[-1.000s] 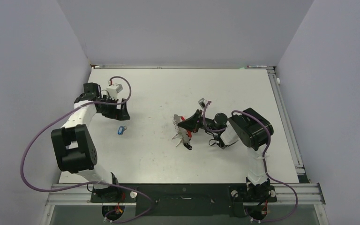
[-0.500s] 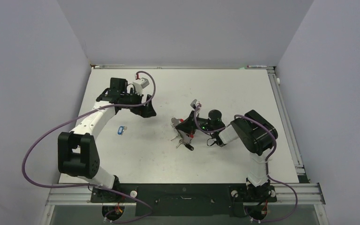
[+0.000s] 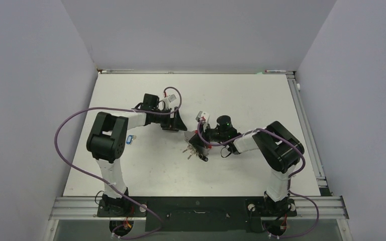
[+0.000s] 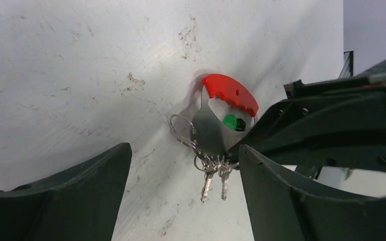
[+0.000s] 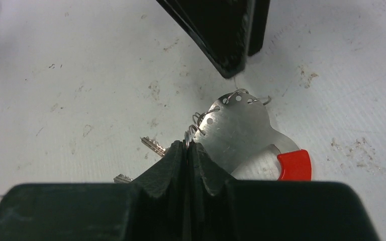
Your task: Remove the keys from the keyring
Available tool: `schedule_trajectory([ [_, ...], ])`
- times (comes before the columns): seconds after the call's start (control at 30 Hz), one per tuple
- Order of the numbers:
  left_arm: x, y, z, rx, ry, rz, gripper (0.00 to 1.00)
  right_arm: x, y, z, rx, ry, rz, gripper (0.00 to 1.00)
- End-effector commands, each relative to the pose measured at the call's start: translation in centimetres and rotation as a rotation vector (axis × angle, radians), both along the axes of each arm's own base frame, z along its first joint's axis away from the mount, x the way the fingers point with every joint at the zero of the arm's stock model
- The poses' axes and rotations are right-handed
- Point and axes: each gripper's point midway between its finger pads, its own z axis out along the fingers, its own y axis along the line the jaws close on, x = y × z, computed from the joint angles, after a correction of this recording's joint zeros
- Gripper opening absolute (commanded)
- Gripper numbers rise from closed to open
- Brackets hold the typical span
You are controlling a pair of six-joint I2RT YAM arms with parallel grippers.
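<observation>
I pinched the keyring [image 5: 237, 131] in my right hand [image 5: 186, 152] to anchor it, left hand [image 4: 183, 155] wide at 10 o'clock for keys [image 4: 215, 182].

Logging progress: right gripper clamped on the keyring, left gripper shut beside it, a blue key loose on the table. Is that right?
Not quite: the left gripper is open, its fingers spread wide, as the left wrist view shows. The right gripper is clamped on the keyring, and the blue key lies loose on the table.
</observation>
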Motion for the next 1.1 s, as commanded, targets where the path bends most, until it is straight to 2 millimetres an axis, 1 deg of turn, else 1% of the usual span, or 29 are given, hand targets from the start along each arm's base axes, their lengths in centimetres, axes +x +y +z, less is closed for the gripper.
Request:
schedule_trajectory([
  [0.0,-0.1,-2.8,-0.1,-0.122,0.059,-0.009,0.73,-0.1,1.1,3.4,0.028,-0.162,0.066,0.05],
  [0.07,-0.5,-3.6,-0.3,-0.151,0.079,-0.022,0.7,-0.5,1.4,3.6,0.022,-0.175,0.081,0.05],
  [0.1,-0.7,-3.9,-0.4,-0.169,0.094,-0.028,0.65,-0.5,1.4,3.6,0.017,-0.18,0.087,0.05],
  [0.13,-1.0,-4.2,-0.4,-0.193,0.108,-0.033,0.62,-0.5,1.4,3.6,0.015,-0.183,0.088,0.05],
  [0.17,-1.3,-4.4,-0.5,-0.216,0.13,-0.033,0.56,-0.4,1.4,3.7,0.014,-0.186,0.086,0.05],
  [0.3,-2.2,-4.7,-0.2,-0.28,0.198,-0.028,0.37,-0.1,1.3,3.8,0.008,-0.189,0.082,0.05],
  [0.37,-2.5,-4.8,0.0,-0.299,0.214,-0.027,0.33,0.2,1.1,3.9,0.006,-0.191,0.076,0.05],
  [0.53,-3.6,-5.2,0.2,-0.305,0.235,-0.048,0.34,0.3,1.2,4.0,-0.002,-0.203,0.079,0.05],
  [0.6,-4.1,-5.5,0.3,-0.309,0.238,-0.064,0.33,0.3,1.2,3.9,-0.007,-0.2,0.082,0.05],
  [0.63,-4.2,-5.6,0.4,-0.31,0.235,-0.069,0.29,0.3,1.2,3.9,-0.008,-0.2,0.082,0.05],
  [0.73,-4.2,-5.7,0.8,-0.321,0.223,-0.081,0.12,0.2,1.0,4.2,-0.002,-0.203,0.085,0.06],
  [0.77,-4.2,-5.7,1.0,-0.327,0.216,-0.091,0.05,0.3,0.9,4.5,0.009,-0.197,0.086,0.08],
  [0.8,-4.2,-5.7,1.2,-0.33,0.206,-0.096,0.0,0.4,0.8,4.9,0.024,-0.182,0.087,0.12],
  [0.87,-3.7,-5.2,1.4,-0.331,0.184,-0.084,0.0,1.1,0.0,5.9,0.067,-0.131,0.085,0.21],
  [0.93,-3.2,-4.8,2.0,-0.345,0.158,-0.072,0.0,1.9,-1.0,7.1,0.117,-0.062,0.076,0.37],
  [0.97,-3.1,-4.6,2.3,-0.355,0.142,-0.066,0.0,2.5,-1.9,7.7,0.136,-0.03,0.055,0.48],
  [1.03,-2.9,-4.4,3.3,-0.395,0.123,-0.055,0.0,3.3,-3.0,8.6,0.162,-0.008,0.014,0.61],
  [1.07,-2.6,-4.4,4.4,-0.431,0.075,-0.06,0.0,3.4,-3.6,8.7,0.173,0.011,-0.017,0.66],
])
